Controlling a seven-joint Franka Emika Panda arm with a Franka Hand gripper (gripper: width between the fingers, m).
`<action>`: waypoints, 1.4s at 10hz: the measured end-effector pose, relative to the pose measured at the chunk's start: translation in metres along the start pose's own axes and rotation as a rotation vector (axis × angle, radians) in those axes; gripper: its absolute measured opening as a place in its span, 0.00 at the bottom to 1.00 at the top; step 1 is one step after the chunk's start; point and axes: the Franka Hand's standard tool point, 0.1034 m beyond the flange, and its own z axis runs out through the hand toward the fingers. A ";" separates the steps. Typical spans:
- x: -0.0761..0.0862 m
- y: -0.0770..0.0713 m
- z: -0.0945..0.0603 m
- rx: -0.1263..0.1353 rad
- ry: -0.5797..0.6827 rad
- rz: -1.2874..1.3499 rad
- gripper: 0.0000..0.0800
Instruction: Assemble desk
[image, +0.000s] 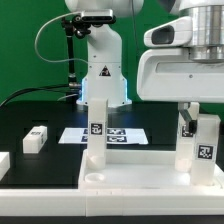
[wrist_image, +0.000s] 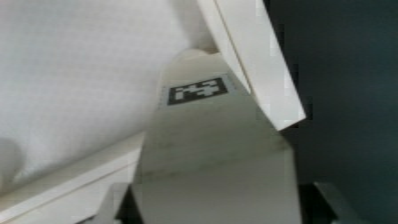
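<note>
The white desk panel (image: 140, 185) lies at the front of the table. One white leg (image: 95, 135) stands upright in a socket on its exterior-view left. A second tagged leg (image: 204, 148) stands upright at the panel's right side. My gripper (image: 190, 128) comes down from above and is shut on this leg. In the wrist view the leg (wrist_image: 214, 150) with its tag runs between my dark fingers (wrist_image: 121, 205) down to the panel (wrist_image: 89, 80) and its rim (wrist_image: 249, 60). The leg's foot in the socket is partly hidden.
Two loose white legs lie on the black table at the left, one (image: 35, 138) and one at the edge (image: 4, 163). The marker board (image: 120, 132) lies flat behind the panel. The arm's base (image: 100, 70) stands at the back.
</note>
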 end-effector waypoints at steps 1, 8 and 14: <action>0.003 0.004 0.000 -0.009 0.005 0.039 0.38; 0.006 0.011 -0.002 -0.023 0.004 0.096 0.38; 0.021 0.015 -0.059 0.011 0.007 0.119 0.81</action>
